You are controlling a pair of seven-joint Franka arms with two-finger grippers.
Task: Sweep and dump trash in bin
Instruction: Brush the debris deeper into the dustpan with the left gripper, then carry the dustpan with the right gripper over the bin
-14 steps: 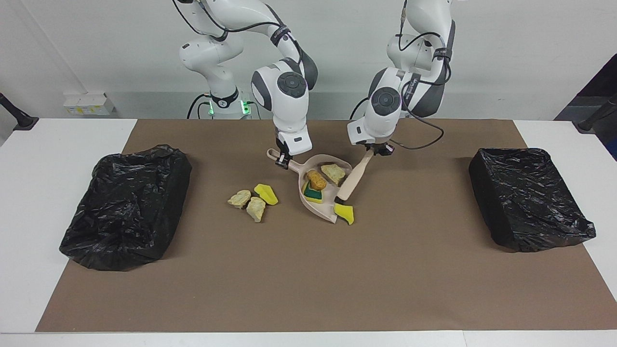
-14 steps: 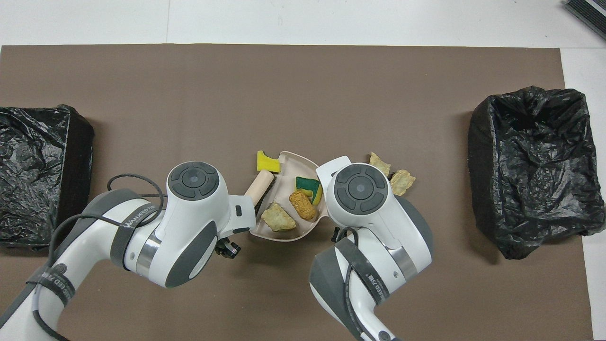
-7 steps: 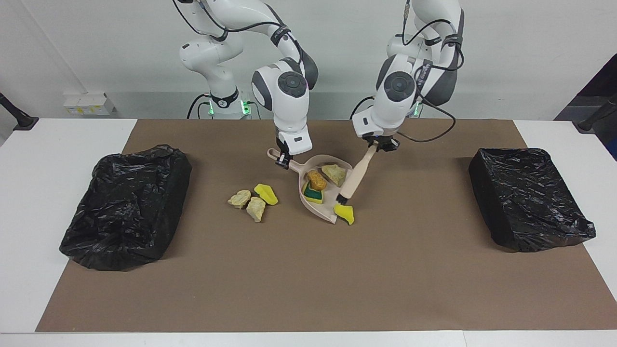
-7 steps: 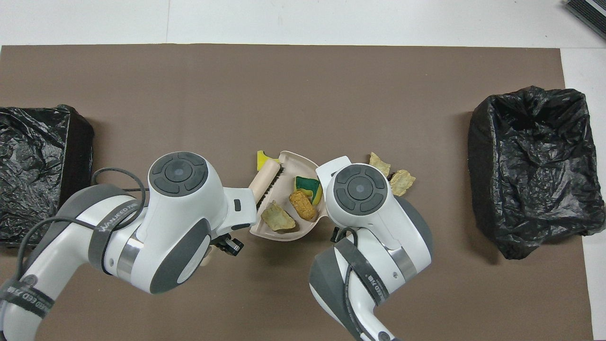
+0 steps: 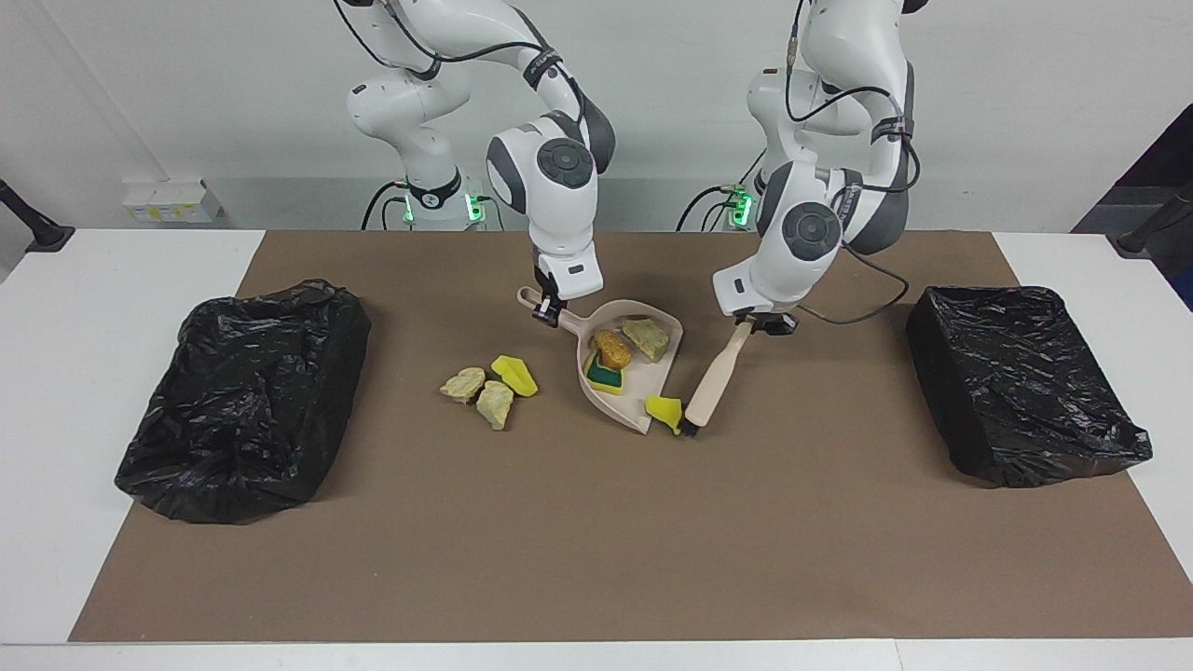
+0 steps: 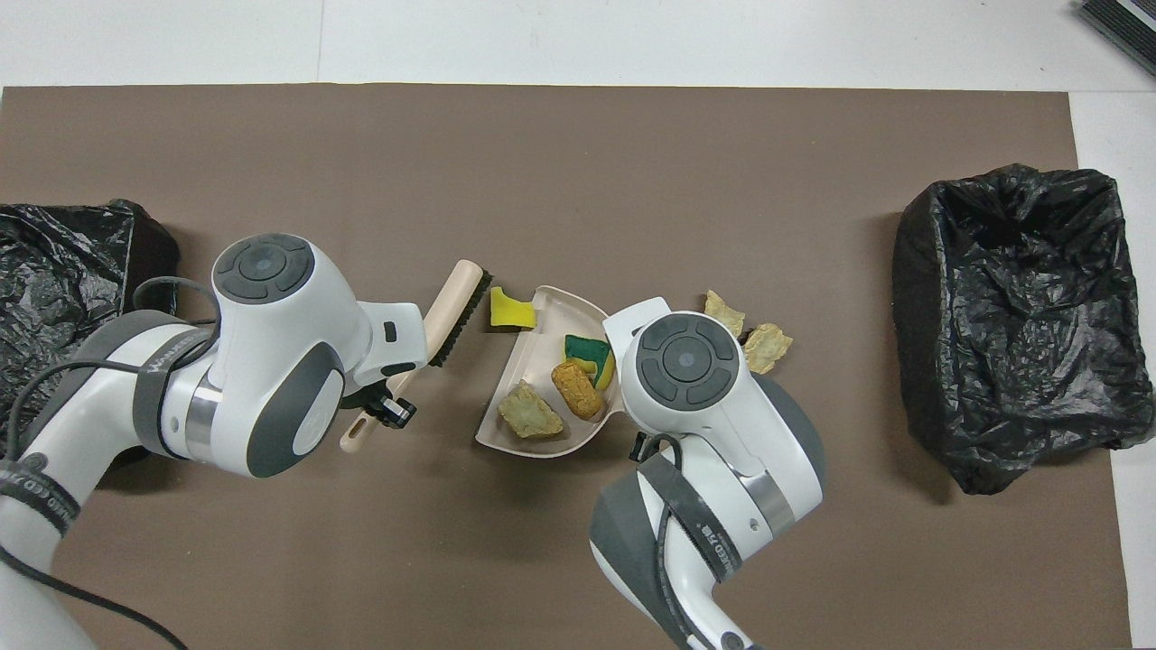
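- Two bins, black-lined: one (image 5: pixel 244 401) at the right arm's end, one (image 5: pixel 1021 382) at the left arm's end.
- Seven scraps: three in the dustpan (image 5: pixel 623 373), one yellow bit (image 5: pixel 664 410) at its lip beside the bristles, three (image 5: pixel 489 387) on the mat toward the right arm's end.
- Left gripper (image 5: pixel 760 323) clamped on the brush (image 5: pixel 713 382) handle.
- Right gripper (image 5: pixel 548 312) clamped on the dustpan handle.

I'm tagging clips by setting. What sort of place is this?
Likely a robotics lab bench, not a home: two white robot arms fixed at a white table, a brown paper mat with staged scraps, black bag-lined bins at both ends.
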